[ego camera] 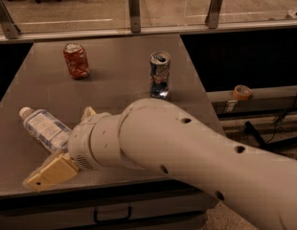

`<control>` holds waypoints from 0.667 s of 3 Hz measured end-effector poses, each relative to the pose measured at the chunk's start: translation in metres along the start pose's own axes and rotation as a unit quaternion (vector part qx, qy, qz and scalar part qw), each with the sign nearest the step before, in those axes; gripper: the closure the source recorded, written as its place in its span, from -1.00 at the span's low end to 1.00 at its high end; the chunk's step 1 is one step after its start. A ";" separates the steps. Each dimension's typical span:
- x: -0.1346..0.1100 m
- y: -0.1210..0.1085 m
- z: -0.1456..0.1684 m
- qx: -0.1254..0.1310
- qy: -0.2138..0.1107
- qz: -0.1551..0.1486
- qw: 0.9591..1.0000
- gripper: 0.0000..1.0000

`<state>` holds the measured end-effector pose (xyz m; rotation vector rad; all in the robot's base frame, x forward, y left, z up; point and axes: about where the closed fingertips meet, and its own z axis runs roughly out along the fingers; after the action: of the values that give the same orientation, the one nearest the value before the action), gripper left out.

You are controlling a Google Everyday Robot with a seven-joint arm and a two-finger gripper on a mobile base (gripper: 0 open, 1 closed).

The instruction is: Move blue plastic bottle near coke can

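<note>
Front-left of tabletop (pixel 117 56): blue plastic bottle (pixel 43 127) lying flat, cap toward the left edge. Gripper (pixel 58 146) low at its bottom end, jaws spread, seemingly astride it; contact hidden by wrist. Coke can (pixel 75 60) upright at back-left, well apart. Blue-and-silver can (pixel 159 74) upright at right of tabletop.

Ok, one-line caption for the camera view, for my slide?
The tool at the lying blue plastic bottle by the table front-left edge; coke can upright far left, blue-and-silver can at table's right side.
</note>
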<state>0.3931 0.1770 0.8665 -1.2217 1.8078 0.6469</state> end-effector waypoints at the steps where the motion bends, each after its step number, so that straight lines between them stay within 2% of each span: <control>1: 0.005 -0.005 0.013 0.005 0.002 -0.003 1.000 -0.66; 2: 0.006 -0.005 0.025 0.000 0.003 -0.009 1.000 -0.19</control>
<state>0.4061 0.1920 0.8489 -1.2384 1.7997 0.6342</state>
